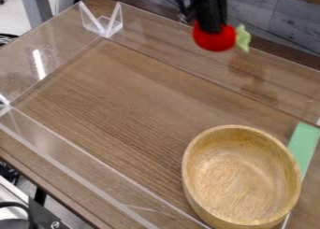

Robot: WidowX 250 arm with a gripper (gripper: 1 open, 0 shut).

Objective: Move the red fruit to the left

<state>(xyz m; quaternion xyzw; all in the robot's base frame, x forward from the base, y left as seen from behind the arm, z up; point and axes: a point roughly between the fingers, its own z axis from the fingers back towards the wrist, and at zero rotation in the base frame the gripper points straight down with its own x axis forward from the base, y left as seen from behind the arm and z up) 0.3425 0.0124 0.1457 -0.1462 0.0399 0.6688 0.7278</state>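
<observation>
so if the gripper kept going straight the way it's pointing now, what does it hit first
The gripper points steeply down, shut on the red fruit. Straight on, it would likely meet the bare wooden tabletop below the fruit; nothing else seems in line, though depth is unclear.

Your gripper [210, 27] hangs at twelve o'clock, pointing steeply down, jaws clamped on the red fruit [214, 38].

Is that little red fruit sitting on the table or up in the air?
Up in the air. The gripper is shut on the red fruit, which hangs clear above the wooden table.
</observation>
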